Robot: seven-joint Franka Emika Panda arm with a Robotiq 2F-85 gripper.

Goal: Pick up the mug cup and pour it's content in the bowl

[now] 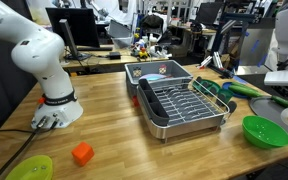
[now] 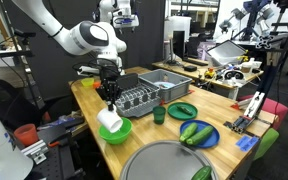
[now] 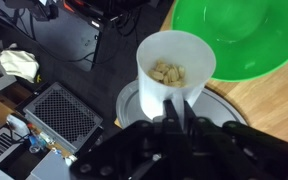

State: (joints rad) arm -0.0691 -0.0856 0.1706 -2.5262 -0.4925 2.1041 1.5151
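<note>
Clamping its jaws on the mug cup (image 3: 174,60), the gripper (image 3: 176,118) holds it at the edge of the bowl (image 3: 246,35). From here, tipping should drop the contents inside.

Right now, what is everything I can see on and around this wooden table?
white cup: one, white, held in the jaws beside the green bowl
tan pieces: several, tan, inside the white cup
green bowl: one, bright green, near a table corner
dish rack: one, grey metal, middle of the table
grey tub: one, grey, behind the dish rack
orange block: one, orange, near the lime dish
lime dish: one, yellow-green, at the table's edge
blue plate: one, blue, holding green vegetables
small green cup: one, green, beside the dish rack
robot arm: one, white, jaws shut on the white cup
</note>
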